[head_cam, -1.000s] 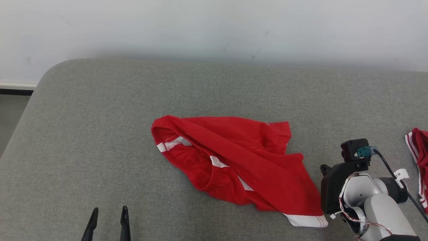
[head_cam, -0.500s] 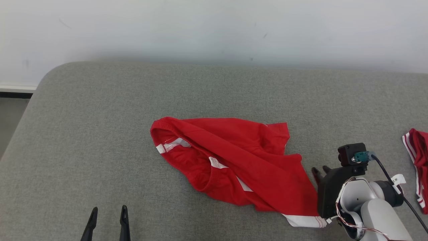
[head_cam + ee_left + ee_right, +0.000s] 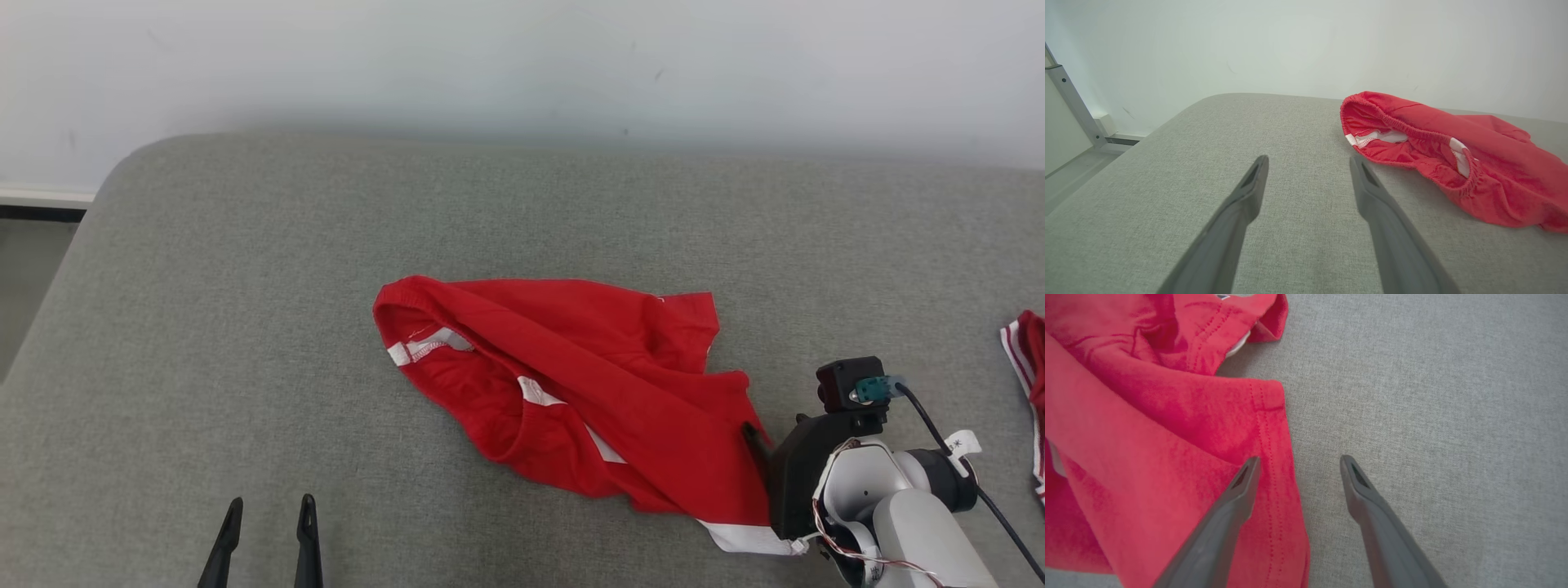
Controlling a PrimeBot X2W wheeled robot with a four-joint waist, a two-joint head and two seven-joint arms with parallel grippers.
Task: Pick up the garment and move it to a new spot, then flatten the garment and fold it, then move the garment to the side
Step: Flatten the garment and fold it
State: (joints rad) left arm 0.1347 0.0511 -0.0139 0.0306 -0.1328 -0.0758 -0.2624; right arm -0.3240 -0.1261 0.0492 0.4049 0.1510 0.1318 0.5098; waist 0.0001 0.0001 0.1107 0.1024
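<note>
Red garment (image 3: 571,384) lies crumpled on a grey cushion (image 3: 245,327), not yet flattened or folded; right gripper (image 3: 1299,458), jaws wide, straddles its right hem; left gripper (image 3: 271,500), also wide, hovers well left of it.

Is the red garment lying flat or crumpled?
Crumpled. The red garment lies bunched on the grey cushion, its elastic waistband gaping open and its layers overlapping in wrinkles.

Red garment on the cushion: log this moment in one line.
garment: crumpled, unfolded, on grey cushion | right gripper: open, astride garment's hem edge | left gripper: open, over bare cushion | fold: not done
</note>
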